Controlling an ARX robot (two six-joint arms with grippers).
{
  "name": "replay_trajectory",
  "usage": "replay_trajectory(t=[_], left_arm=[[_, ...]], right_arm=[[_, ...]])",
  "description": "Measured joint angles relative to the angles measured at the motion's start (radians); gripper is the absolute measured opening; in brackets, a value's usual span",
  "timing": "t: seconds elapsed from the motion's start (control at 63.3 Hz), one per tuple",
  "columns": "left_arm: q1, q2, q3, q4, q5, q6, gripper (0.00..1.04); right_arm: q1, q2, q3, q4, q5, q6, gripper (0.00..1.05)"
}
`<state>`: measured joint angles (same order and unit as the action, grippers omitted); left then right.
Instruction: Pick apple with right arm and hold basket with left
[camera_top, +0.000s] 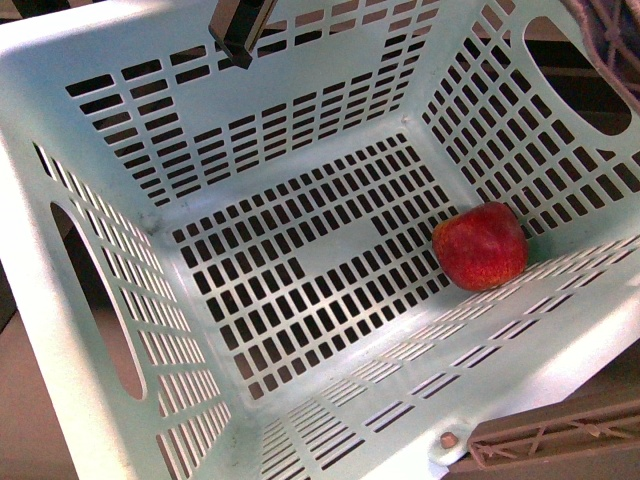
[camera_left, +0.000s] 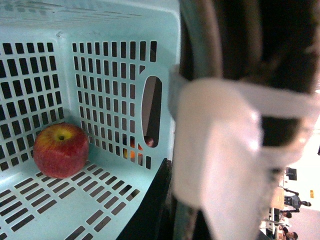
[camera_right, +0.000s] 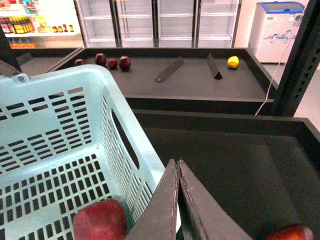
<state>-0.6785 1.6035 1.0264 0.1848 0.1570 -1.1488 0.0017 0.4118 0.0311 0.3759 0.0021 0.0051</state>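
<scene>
Down on the slotted floor of the basket (camera_top: 30, 100), the apple (camera_top: 480, 246) is sitting in a corner at the foot of the near wall, just beside the wall with the oval hand cutout. Its yellow-orange stem patch is showing in the left wrist view. Nothing is gripping it.

The basket is tilting in the front view, with its brown ribbed handle (camera_top: 560, 440) hanging outside the near rim.

The right gripper (camera_right: 176, 169) is hovering just outside the basket's rim, near the apple's corner. Its 2 dark fingers (camera_right: 162, 210) are pressing flat together and holding nothing.

The left gripper (camera_left: 220, 165) is filling its wrist view as a blurred, white-wrapped shape right against the basket's rim. I cannot tell whether its fingers are spreading or clamping there.

Beyond the basket, a dark shelf (camera_right: 200, 85) is carrying 4 dark red fruits (camera_right: 125, 62) and 1 yellow fruit (camera_right: 233, 62). Another red fruit (camera_right: 292, 232) is lying on the lower tier beside the right fingers.
</scene>
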Motion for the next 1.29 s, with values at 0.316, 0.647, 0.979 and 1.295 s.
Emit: replay_trajectory(t=[0.316,0.647,0.979,1.295], left_arm=[[0.0,0.0,0.0,0.0,0.0,0.0,0.07],[0.0,0.0,0.0,0.0,0.0,0.0,0.07],[0.0,0.0,0.0,0.0,-0.001,0.0,0.07],[0.0,0.0,0.0,0.0,0.0,0.0,0.07]], right_arm=[[0.0,-0.108,-0.014,-0.071,0.0,-0.001,0.02],[0.0,-0.203,-0.014,-0.167,0.0,-0.001,0.02],[0.0,-0.4,-0.013,-0.37,0.0,-0.002,0.02],[0.0,-0.405,-0.013,-0.374,0.0,-0.002,0.21]])
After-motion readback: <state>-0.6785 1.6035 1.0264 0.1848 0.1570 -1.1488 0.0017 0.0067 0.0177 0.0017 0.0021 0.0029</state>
